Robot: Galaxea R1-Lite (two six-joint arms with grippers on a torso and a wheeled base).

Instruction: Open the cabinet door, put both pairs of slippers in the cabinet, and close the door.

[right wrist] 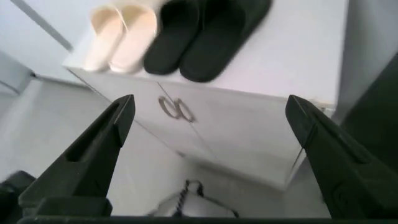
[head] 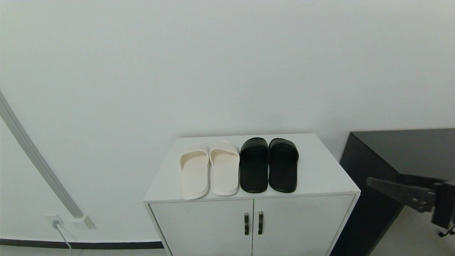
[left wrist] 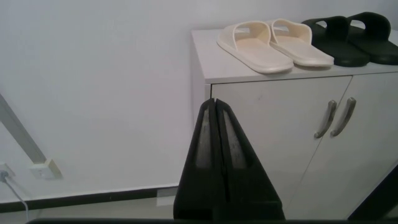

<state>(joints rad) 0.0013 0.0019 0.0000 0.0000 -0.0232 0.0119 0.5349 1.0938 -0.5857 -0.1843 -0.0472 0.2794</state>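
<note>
Jaws are standing apart on the right gripper [right wrist: 210,102] and pressed together on the left gripper [left wrist: 214,102], both short of the closed cabinet [head: 302,224].
Opening is looking like the step in hand: the spread right jaws are best suited to straddling the right door's handle [head: 260,222], closing squarely on its bar, then pulling along the hinge's arc rather than straight back. Beyond, the white slippers [head: 209,170] and black slippers [head: 268,165] are lying side by side on the cabinet's top, toes toward the wall [head: 227,71].
</note>
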